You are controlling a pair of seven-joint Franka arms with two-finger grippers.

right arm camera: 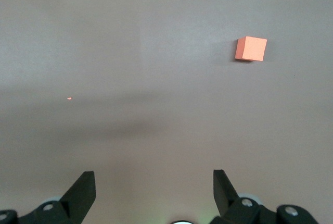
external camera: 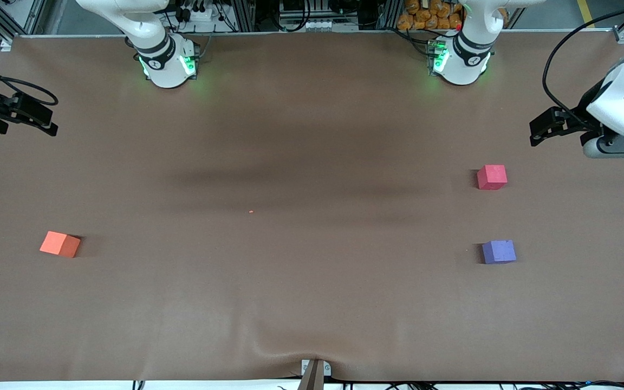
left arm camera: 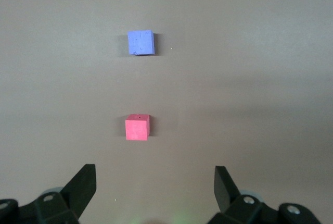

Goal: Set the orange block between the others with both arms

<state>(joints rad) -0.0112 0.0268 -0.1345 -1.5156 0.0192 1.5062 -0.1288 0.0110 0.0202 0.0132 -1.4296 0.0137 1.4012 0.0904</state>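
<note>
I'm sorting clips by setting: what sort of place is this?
Probably a robotics lab test bench: two white arms with green-lit bases bolted along a brown-covered table, aluminium framing and cables at its edge, and only foam cubes such as the orange block laid out.

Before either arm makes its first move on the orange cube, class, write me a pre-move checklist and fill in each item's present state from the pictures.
1. Orange block free to grasp: ok; it sits alone toward the right arm's end of the table.
2. Gap between the red-pink cube and the purple cube unoccupied: ok; bare cloth lies between them.
3. Right gripper ready: ok; jaws open, nothing held, at the table's edge on its own end.
4. Left gripper ready: ok; jaws open, nothing held, over the table near the red-pink cube.
5. Whether the gap is wide enough for the block: yes.
</note>
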